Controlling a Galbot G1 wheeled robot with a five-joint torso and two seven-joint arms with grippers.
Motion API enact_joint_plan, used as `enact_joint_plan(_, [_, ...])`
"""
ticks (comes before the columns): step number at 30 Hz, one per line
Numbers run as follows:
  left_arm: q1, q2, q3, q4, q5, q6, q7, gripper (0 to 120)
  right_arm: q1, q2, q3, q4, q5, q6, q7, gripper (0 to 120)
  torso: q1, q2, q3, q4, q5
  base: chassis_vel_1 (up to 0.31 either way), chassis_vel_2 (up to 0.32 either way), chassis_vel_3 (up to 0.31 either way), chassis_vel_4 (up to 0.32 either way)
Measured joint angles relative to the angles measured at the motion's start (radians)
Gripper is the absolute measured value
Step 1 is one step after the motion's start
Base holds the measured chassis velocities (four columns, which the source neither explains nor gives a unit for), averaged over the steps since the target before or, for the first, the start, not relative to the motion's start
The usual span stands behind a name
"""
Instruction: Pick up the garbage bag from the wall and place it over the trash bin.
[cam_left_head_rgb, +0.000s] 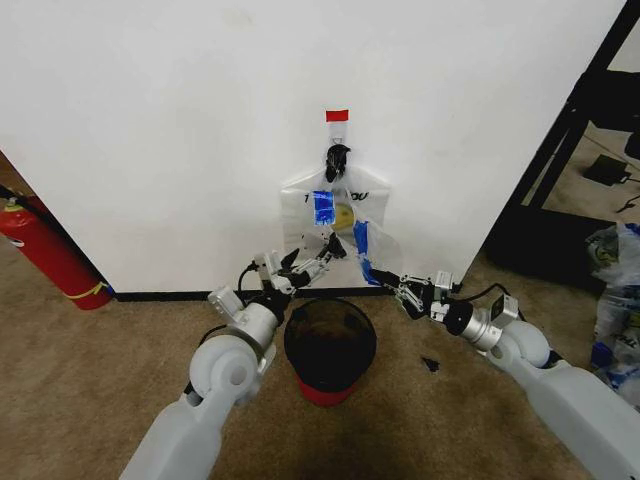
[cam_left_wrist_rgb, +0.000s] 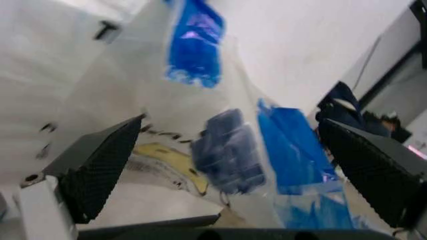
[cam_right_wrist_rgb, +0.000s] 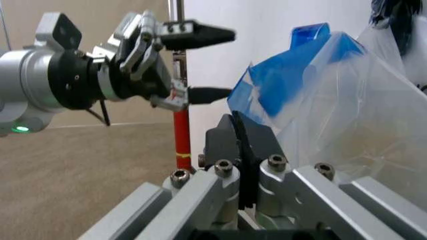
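The garbage bag (cam_left_head_rgb: 340, 212), thin translucent plastic with blue patches and a yellow print, hangs from a hook under a red tape strip (cam_left_head_rgb: 337, 115) on the white wall (cam_left_head_rgb: 180, 130). My left gripper (cam_left_head_rgb: 312, 262) is open just in front of the bag's lower edge. In the left wrist view its fingers (cam_left_wrist_rgb: 100, 170) stand wide apart with the bag (cam_left_wrist_rgb: 200, 100) ahead of them. My right gripper (cam_left_head_rgb: 385, 282) is shut on the bag's lower right corner. In the right wrist view its fingers (cam_right_wrist_rgb: 238, 135) are pressed together against the blue-edged bag (cam_right_wrist_rgb: 347, 115). The black trash bin (cam_left_head_rgb: 330, 345) with a red base stands on the carpet below both grippers.
A red fire extinguisher (cam_left_head_rgb: 45, 250) leans at the wall's left end. A black frame (cam_left_head_rgb: 570, 150) and several plastic bags (cam_left_head_rgb: 615, 290) stand to the right. A small dark scrap (cam_left_head_rgb: 430, 363) lies on the carpet beside the bin. The left gripper (cam_right_wrist_rgb: 230, 63) shows open in the right wrist view.
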Motion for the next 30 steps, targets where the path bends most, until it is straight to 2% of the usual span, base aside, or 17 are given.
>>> enact_joint_plan(6, [-0.071,0.006,0.071,0.036,0.04,-0.003,-0.006,99,-0.001,0.005,-0.001,-0.005,-0.009,0.003,0.0,0,0.0,0.0,0.0,-0.0003,0.0,0.0,0.0,0.0,0.0])
enact_joint_plan(12, [-0.162,-0.004,0.123,0.09,0.042,0.053,-0.154,97,0.001,0.011,-0.001,-0.011,-0.012,0.007,0.002,0,0.0,0.0,0.0,-0.0001,0.0,0.0,0.0,0.0,0.0])
enact_joint_plan(20, [-0.192,-0.011,0.124,0.12,0.041,0.088,-0.237,91,0.002,0.009,0.001,-0.015,-0.012,0.011,0.003,0,0.0,0.0,0.0,-0.0001,0.0,0.0,0.0,0.0,0.0])
enact_joint_plan(27, [-0.2,-0.011,0.124,0.132,0.042,0.101,-0.251,77,0.006,0.013,0.002,-0.022,-0.012,0.015,0.003,0,0.0,0.0,0.0,-0.0001,0.0,0.0,0.0,0.0,0.0])
enact_joint_plan(30, [-0.193,-0.01,0.12,0.14,0.051,0.103,-0.25,67,0.006,0.016,0.003,-0.025,-0.012,0.018,0.003,0,0.0,0.0,0.0,-0.0001,0.0,0.0,0.0,0.0,0.0])
